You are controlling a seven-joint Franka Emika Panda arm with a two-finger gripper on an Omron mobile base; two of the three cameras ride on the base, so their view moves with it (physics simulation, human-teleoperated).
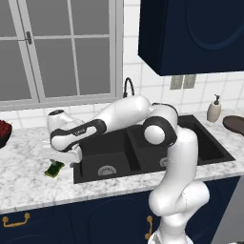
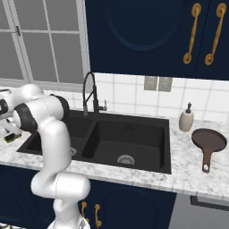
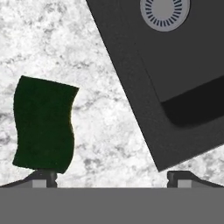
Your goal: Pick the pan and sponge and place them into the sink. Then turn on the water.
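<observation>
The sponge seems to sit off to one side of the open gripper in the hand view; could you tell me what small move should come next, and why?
Probably a short sideways shift to centre the open gripper over the sponge before descending. The sponge lies on the marble counter in line with one fingertip rather than between the two, clear of the sink edge.

Glossy white arm (image 1: 176, 157), thick rounded tube links, bulbous elbow housings. Dark grey-black joint caps and bands, one long black band along forearm. White boxy claw (image 1: 66, 156) body; small dark finger tips (image 3: 43, 177) with lighter grey pads.
</observation>
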